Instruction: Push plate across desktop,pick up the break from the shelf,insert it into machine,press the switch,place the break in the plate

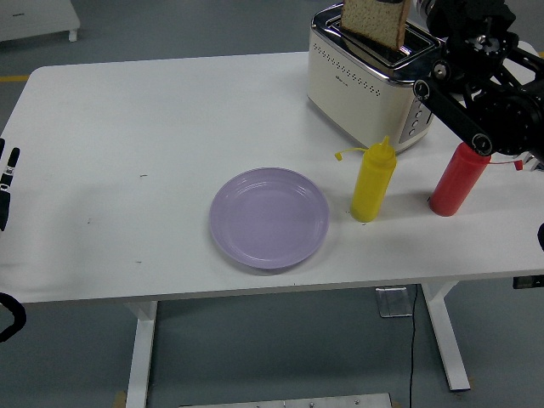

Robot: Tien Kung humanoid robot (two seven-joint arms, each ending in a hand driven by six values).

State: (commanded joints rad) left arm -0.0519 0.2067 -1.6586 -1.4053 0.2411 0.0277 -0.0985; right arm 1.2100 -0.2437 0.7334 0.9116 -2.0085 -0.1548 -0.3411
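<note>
Bread slice (373,23) upright above toaster (367,81) slot, top edge pinched by right hand (429,8), mostly out of frame. Purple plate (269,218) on surface (153,127), beside yellow squeeze bottle (373,181). Left hand (7,183) at left edge; finger state indeterminate.

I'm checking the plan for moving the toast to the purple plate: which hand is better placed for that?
Probably the right. Its arm is up by the toaster where the bread slice sticks up, while the left hand rests at the table's far left edge.
</note>
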